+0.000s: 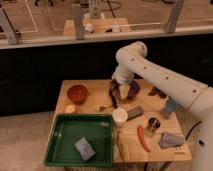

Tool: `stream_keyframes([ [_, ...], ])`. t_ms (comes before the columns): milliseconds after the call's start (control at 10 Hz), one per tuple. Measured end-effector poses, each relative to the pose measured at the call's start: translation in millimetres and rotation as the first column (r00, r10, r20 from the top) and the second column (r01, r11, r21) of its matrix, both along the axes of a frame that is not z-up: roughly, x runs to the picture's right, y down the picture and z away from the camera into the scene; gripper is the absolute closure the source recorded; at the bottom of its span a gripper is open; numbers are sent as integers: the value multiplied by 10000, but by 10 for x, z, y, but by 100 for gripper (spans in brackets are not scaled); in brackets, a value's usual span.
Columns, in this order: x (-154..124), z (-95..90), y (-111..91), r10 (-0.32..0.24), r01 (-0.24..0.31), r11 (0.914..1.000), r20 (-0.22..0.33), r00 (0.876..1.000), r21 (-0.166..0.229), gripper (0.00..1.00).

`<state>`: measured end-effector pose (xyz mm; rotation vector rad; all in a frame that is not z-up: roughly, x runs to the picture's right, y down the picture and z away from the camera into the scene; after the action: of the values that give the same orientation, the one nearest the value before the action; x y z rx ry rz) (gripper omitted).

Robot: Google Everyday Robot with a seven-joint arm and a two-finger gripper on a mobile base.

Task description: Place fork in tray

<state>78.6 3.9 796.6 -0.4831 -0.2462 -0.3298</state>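
Note:
The fork [103,107] is a thin grey piece lying flat on the wooden table [95,86], just behind the tray's far edge. The green tray [61,145] sits at the table's front left with a grey-blue sponge [84,148] inside it. My gripper [114,99] hangs from the white arm, pointing down over the middle of the table. It is just right of the fork and slightly above it, in front of a dark purple bowl [132,90].
An orange bowl [77,93] and a small yellow item [70,108] are left of the fork. A white cup [120,116], grey block [134,113], metal cup [152,125], red vegetable [143,138], blue cup [170,106] and grey cloth [171,140] fill the right side.

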Motion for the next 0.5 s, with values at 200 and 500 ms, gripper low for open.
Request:
stream_keyframes([
  [200, -117, 256, 233, -102, 109, 9997, 305, 9995, -224, 20],
  [500, -316, 510, 376, -472, 498, 9979, 599, 9971, -424, 20],
])
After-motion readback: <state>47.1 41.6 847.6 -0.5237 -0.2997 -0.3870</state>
